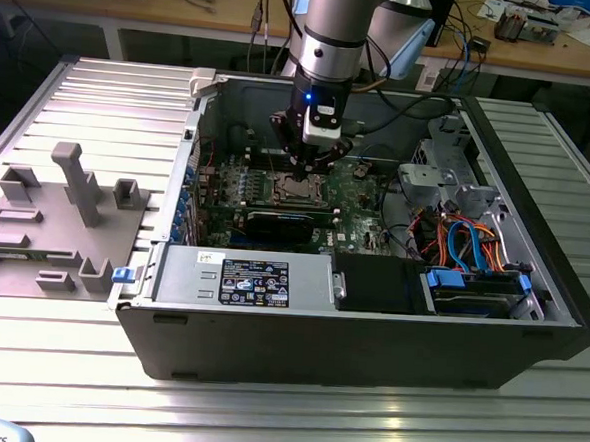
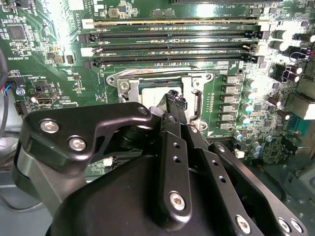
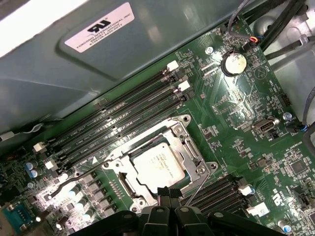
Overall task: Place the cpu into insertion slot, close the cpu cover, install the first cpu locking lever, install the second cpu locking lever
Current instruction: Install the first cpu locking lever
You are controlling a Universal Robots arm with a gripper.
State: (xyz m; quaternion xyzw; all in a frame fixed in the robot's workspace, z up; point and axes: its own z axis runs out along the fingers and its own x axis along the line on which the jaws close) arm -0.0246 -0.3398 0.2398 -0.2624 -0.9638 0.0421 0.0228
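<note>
The gripper (image 2: 173, 98) fills the foreground of the second wrist view. Its black fingers are drawn narrow, tips together with nothing visibly between them, poised at one edge of the insertion slot (image 3: 115, 169). The cpu (image 3: 158, 164) sits inside that slot, silver top up. The cpu cover (image 3: 191, 147) appears to lie flat around it, framing the chip through its window.

A thin wire, the near lever (image 3: 198, 182), runs along the slot's side just beside the fingertips; whether they touch it cannot be told. The far lever (image 3: 81, 174) stretches away from the slot's opposite side.

With seating and covering apparently done, the step in hand looks like a locking lever. Doing it well would mean bearing on the wire alone, never on the cover's window or the chip. The push should be slow, downward and slightly sideways, so the wire tucks under its hook beside the slot rather than springing back. The closed tips suit that, but they need to stay clear of the memory slots (image 2: 172, 37) next to the slot.

Counted: 1 cpu, 1 insertion slot, 1 cover, 2 levers, 4 long memory slots on one side of the slot, and 1 coin cell (image 3: 233, 63) well apart from the slot. All sit on 1 green motherboard (image 3: 236, 113) inside 1 open computer case (image 1: 368, 336).
</note>
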